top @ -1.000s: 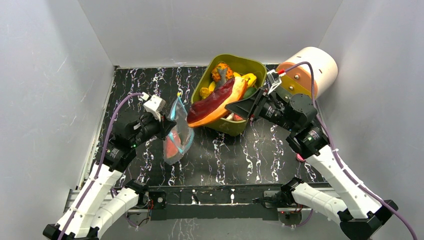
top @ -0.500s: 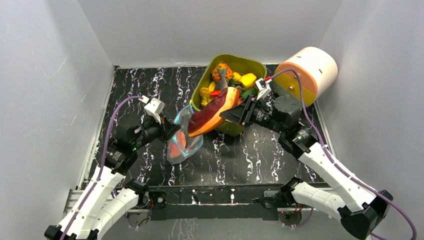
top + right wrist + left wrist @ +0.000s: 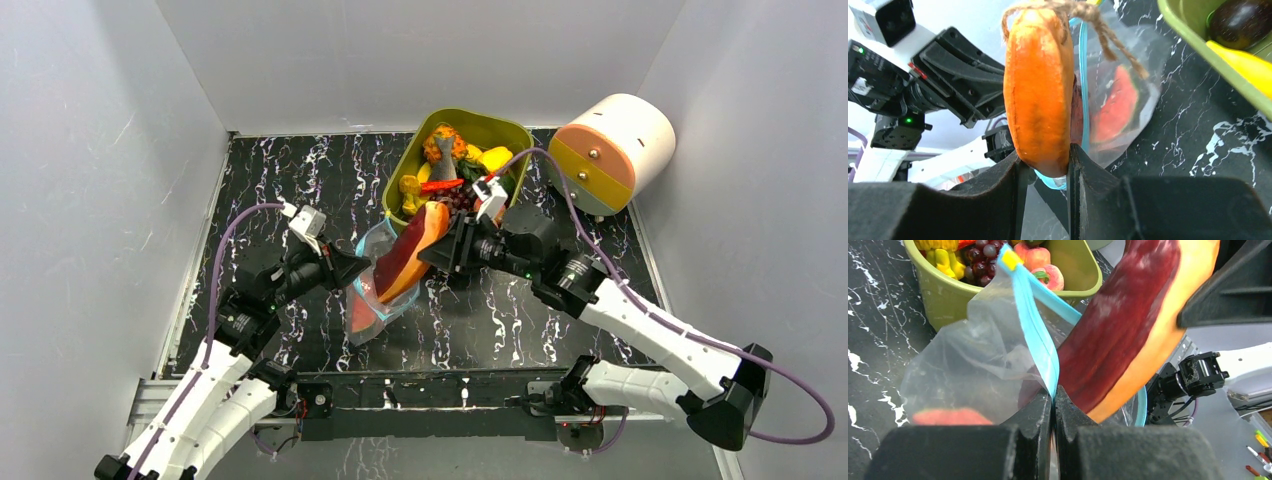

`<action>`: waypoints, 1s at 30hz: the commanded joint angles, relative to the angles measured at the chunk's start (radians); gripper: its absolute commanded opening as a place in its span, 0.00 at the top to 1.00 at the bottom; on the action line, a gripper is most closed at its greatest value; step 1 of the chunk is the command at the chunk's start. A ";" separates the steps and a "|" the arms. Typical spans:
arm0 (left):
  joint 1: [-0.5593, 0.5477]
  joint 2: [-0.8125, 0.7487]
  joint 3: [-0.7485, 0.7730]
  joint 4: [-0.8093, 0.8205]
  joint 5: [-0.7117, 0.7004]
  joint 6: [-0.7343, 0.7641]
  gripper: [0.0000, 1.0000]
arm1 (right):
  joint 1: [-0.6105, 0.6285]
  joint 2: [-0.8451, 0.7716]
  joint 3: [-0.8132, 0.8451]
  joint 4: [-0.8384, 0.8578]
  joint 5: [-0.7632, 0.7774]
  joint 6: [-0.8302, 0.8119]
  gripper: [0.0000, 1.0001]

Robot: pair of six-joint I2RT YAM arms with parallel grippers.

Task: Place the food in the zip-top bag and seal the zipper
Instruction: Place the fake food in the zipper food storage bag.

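Pinching the zipper (image 3: 1035, 335), left jaws clamped tight, right jaws gripping orange slice (image 3: 410, 250), its tip inside bag (image 3: 963, 365) mouth, watermelon (image 3: 1115, 102) within

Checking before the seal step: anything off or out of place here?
Only the long orange slice: held in the right gripper, it is partway into the bag and its gripped end juts out past the blue zipper, which the left gripper pinches. Looks long for that bag. Nothing spilled or torn.

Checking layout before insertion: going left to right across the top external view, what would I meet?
left end effector → zip-top bag → right end effector → white cylinder. The food slice and olive tub overlap these, so omitted.
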 commanded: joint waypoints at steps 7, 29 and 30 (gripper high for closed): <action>0.003 -0.029 -0.044 0.095 0.034 0.036 1.00 | 0.077 0.111 0.189 -0.113 0.078 -0.050 0.83; 0.003 -0.047 -0.085 0.200 0.097 0.008 1.00 | 0.222 0.337 0.350 -0.387 0.181 -0.068 0.83; 0.003 -0.050 -0.087 0.208 0.101 0.005 1.00 | 0.227 0.345 0.352 -0.390 0.181 -0.066 0.83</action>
